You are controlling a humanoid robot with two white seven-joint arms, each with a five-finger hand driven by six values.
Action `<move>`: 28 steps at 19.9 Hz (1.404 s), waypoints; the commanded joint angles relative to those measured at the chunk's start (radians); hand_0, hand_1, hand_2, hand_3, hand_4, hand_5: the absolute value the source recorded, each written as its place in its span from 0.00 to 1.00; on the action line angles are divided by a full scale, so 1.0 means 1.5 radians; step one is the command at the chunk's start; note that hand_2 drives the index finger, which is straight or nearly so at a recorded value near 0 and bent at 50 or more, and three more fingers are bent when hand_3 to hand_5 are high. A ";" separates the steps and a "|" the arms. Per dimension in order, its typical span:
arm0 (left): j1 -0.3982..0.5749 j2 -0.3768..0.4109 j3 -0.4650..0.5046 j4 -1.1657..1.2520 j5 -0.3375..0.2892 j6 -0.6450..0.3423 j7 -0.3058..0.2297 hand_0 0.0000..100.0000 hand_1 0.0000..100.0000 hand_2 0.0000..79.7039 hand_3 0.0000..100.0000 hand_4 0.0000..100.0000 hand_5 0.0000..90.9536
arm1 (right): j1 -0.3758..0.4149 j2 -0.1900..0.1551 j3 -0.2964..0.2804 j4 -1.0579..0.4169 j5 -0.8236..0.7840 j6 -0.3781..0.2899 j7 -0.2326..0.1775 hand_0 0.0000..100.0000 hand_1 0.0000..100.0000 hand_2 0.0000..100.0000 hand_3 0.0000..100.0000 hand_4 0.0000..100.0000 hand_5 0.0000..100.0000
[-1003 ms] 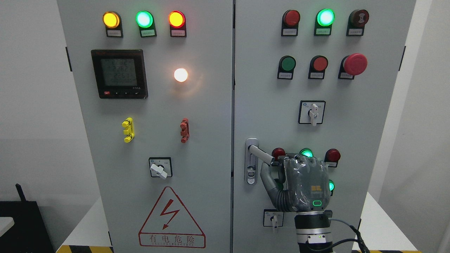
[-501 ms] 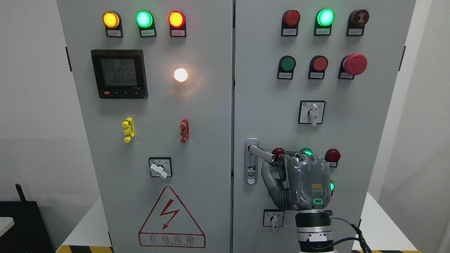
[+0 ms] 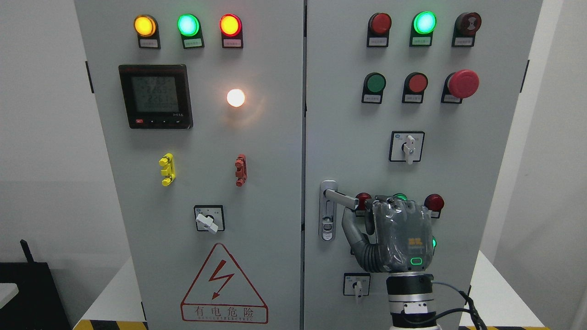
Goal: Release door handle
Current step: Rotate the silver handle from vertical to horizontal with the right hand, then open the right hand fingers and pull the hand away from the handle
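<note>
The silver door handle (image 3: 340, 198) sits on the left edge of the right cabinet door (image 3: 348, 114); its lever points right and slightly down from a lock plate (image 3: 327, 215). My right hand (image 3: 367, 213), grey and seen from the back, comes up from the bottom edge, just right of the lever's tip. Its fingers (image 3: 390, 206) are bent loosely toward the door and its thumb (image 3: 349, 227) is spread out below the lever. The lever's tip shows free, with a small gap to the fingers. The hand holds nothing. The left arm is out of view.
Red and green lamps (image 3: 434, 202) lie partly hidden behind my hand. A rotary switch (image 3: 357, 284) is below it and another (image 3: 407, 146) above. The left door (image 3: 206, 151) carries a meter (image 3: 156, 96), lamps and a warning triangle (image 3: 224, 286). White table edges show at both sides.
The hand has shifted slightly up. The lever has swung up from a steeper downward tilt toward level. The thumb stays below it.
</note>
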 commanded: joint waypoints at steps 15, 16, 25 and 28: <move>0.000 0.000 0.000 -0.006 -0.018 -0.001 0.000 0.12 0.39 0.00 0.00 0.00 0.00 | 0.078 -0.043 0.008 -0.051 0.000 -0.034 -0.008 0.63 0.46 0.91 1.00 0.98 0.98; 0.000 0.000 0.000 -0.006 -0.018 -0.001 0.000 0.12 0.39 0.00 0.00 0.00 0.00 | 0.091 -0.055 0.007 -0.058 0.000 -0.044 -0.007 0.63 0.45 0.87 1.00 0.93 0.97; 0.000 0.000 0.000 -0.006 -0.018 -0.001 0.000 0.12 0.39 0.00 0.00 0.00 0.00 | 0.171 -0.077 -0.049 -0.122 -0.001 -0.146 -0.021 0.60 0.39 0.34 0.40 0.27 0.19; 0.000 0.000 0.000 -0.006 -0.018 -0.001 0.000 0.12 0.39 0.00 0.00 0.00 0.00 | 0.177 -0.077 -0.057 -0.134 -0.002 -0.146 -0.023 0.58 0.37 0.27 0.26 0.15 0.03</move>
